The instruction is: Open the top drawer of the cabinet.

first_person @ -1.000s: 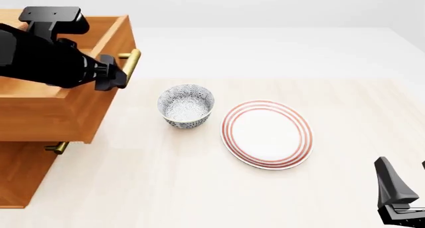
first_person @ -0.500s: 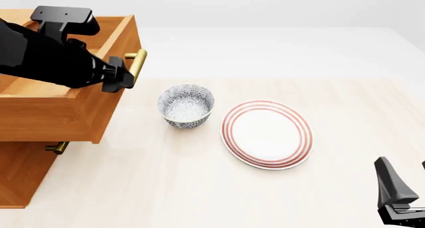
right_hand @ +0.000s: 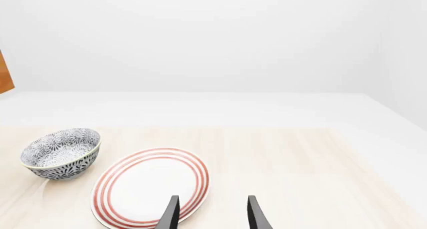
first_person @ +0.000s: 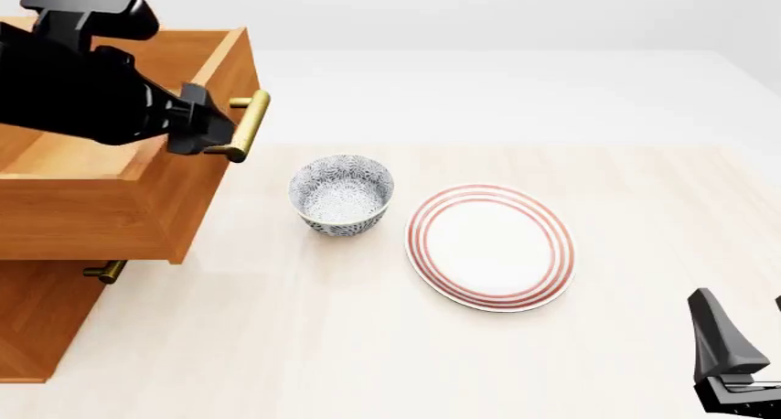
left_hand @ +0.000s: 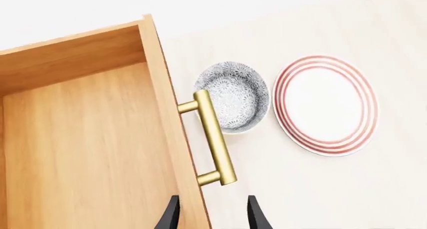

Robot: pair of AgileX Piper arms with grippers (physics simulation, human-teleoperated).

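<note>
Front view shows the left gripper [first_person: 201, 126] still at the brass handle [first_person: 247, 124], fingers parted and empty, since half a second ago. The top drawer [first_person: 116, 177], upper left of frame, stands pulled well out of the cabinet [first_person: 37, 318], so opening looks done. The right gripper [right_hand: 209, 216], fingers apart, idles cropped at lower right.

We see the cabinet [first_person: 37, 327], a big orange-brown wood box at the table's left edge. The top drawer [first_person: 134, 199] is pulled way out over the table, w/ nothing inside that we can see. Its brass bar handle [first_person: 248, 124] sticks out on the front. Another brass handle [first_person: 108, 272] peeks out below it.
</note>
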